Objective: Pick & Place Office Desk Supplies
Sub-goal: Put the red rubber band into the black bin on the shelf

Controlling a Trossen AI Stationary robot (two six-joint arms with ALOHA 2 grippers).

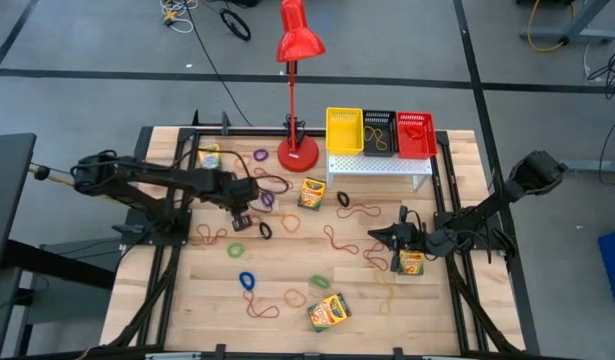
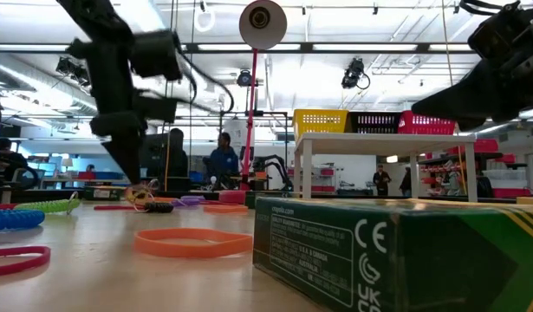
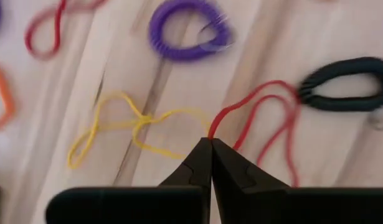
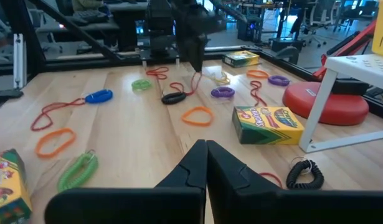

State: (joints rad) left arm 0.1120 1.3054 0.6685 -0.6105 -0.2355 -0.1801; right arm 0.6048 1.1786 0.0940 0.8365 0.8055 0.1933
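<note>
Behind the wooden worktop (image 1: pixel 287 270) I can see a grey floor with cables, and in the low view a bright workshop with people standing far off. On my left side, the left gripper (image 1: pixel 241 221) is down among the loops, and its fingers (image 3: pixel 197 167) are pinched together on the end of a thin red rubber band (image 3: pixel 266 121), right where it meets a thin yellow band (image 3: pixel 126 124). A purple coil loop (image 3: pixel 188 28) and a black coil loop (image 3: pixel 347 84) lie just beyond that pinch. The right gripper (image 1: pixel 382 238) hangs over the right part of the worktop with its fingers (image 4: pixel 191 165) pressed shut and nothing between them; a crayon box (image 1: pixel 412 263) lies just beside it. Other crayon boxes are spread out: one near the lamp base (image 1: pixel 312 193), one at the near edge (image 1: pixel 329 312), one at the far left (image 1: pixel 209 156). Loose loops lie across the middle, among them a blue loop (image 1: pixel 247 281), a green coil (image 1: pixel 320 282) and an orange ring (image 1: pixel 290 224). At the far side stands the red desk lamp (image 1: pixel 298 45), and to its right the white perforated stand (image 1: pixel 379 165) carries a yellow bin (image 1: pixel 344 130), a black bin (image 1: pixel 379 133) and a red bin (image 1: pixel 415 135).
</note>
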